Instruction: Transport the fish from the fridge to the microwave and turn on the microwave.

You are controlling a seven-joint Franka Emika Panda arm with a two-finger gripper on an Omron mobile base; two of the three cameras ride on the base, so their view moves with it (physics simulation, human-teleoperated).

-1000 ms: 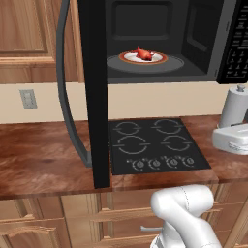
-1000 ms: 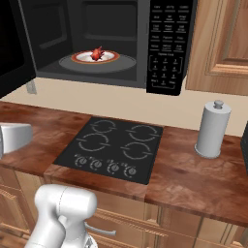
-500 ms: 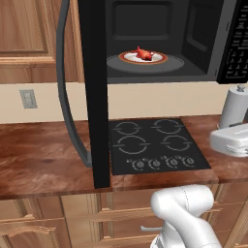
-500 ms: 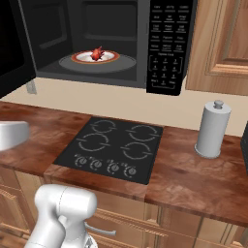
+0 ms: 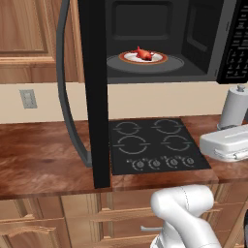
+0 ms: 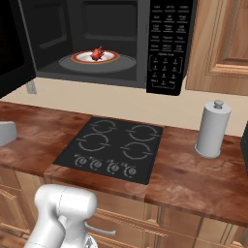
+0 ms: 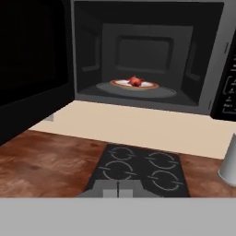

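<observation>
The black microwave [image 6: 167,43] hangs above the counter with its door [image 5: 94,92] swung wide open to the left. Inside, the red-orange fish [image 5: 141,52] [image 6: 97,53] [image 7: 134,81] lies on a white plate [image 5: 155,58] on the round turntable [image 6: 123,63]. My gripper [image 7: 117,189] is shut with nothing in it, well back from the microwave and low over the counter's front, pointing at the open cavity. The hand's white body [image 5: 225,143] shows at the right edge of the left base view. The fridge is out of view.
A black four-burner cooktop [image 5: 152,145] is set in the brown counter [image 6: 43,131] below the microwave. A grey paper towel roll [image 6: 212,128] stands to its right. The open door overhangs the counter's left part. Wooden cabinets flank the microwave.
The white hand has slid a little, lower-left in the left base view and further off the left edge in the right base view. Fish, plate and door have not moved.
</observation>
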